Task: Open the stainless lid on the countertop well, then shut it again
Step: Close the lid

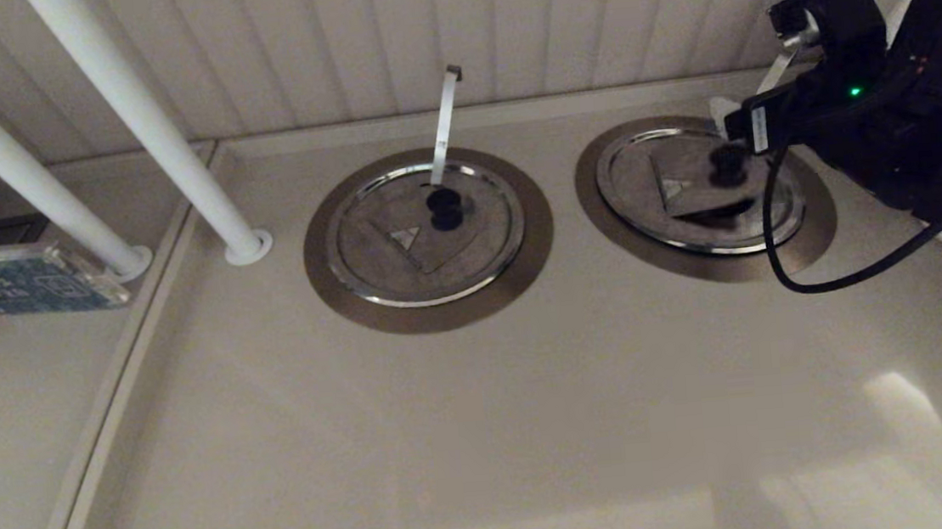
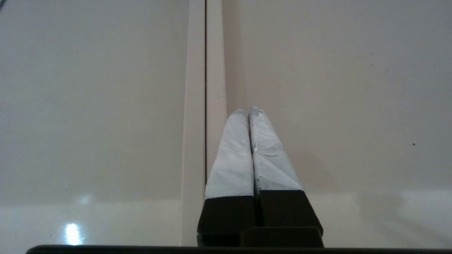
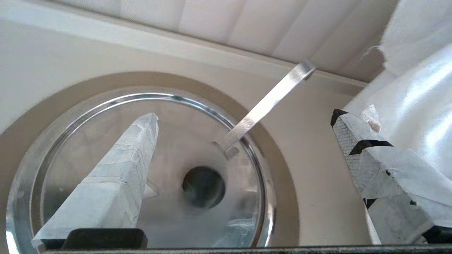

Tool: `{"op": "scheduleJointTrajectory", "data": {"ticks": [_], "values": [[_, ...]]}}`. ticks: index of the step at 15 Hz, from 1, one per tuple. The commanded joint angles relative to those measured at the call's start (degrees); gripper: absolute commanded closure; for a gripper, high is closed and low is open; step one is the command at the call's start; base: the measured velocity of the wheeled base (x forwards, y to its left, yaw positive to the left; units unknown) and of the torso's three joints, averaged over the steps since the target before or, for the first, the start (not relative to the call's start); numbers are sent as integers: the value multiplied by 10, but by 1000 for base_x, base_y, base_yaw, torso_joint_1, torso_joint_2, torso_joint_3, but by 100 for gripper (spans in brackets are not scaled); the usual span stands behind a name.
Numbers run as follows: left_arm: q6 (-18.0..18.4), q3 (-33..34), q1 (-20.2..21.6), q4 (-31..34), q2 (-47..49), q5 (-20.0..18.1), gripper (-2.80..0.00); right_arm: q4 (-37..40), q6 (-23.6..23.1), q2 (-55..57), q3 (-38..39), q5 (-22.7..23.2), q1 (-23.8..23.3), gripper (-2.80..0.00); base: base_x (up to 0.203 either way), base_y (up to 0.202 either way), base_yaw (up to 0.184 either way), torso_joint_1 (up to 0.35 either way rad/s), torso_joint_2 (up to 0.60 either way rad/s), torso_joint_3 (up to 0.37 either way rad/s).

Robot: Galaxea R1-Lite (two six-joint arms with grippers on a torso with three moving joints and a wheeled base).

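Toward the counter's far right corner, the stainless lid [image 1: 699, 189] sits slightly ajar on the countertop well [image 1: 817, 226], slanting strip [image 3: 268, 102] leaning toward the back wall. Right gripper [image 3: 247, 141] hovers just above it, fingers spread wide, black knob [image 3: 203, 187] between them, untouched. Left gripper [image 2: 247, 111] rests clenched, empty, over bare counter [image 2: 353, 88].

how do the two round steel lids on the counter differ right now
The stainless lid has a strongly slanting strip, and the right gripper hovers above it, jaws open. The other lid has a near-upright strip and nothing near it. Only the other is fully closed; both sit in steel collars, with black knobs and triangle-marked flaps.
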Motion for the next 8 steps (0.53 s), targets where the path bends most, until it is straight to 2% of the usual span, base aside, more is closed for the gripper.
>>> {"op": "scheduleJointTrajectory", "data": {"ticks": [1, 6, 8], "values": [[0, 0, 0, 0, 0, 0, 0, -1, 1, -13, 0, -2, -1, -280, 0, 0, 0, 0, 0, 0], [0, 0, 0, 0, 0, 0, 0, 2, 7, -13, -12, 2, -16, -280, 0, 0, 0, 0, 0, 0], [0, 0, 0, 0, 0, 0, 0, 22, 25, -16, -19, 3, -16, -280, 0, 0, 0, 0, 0, 0]]}}
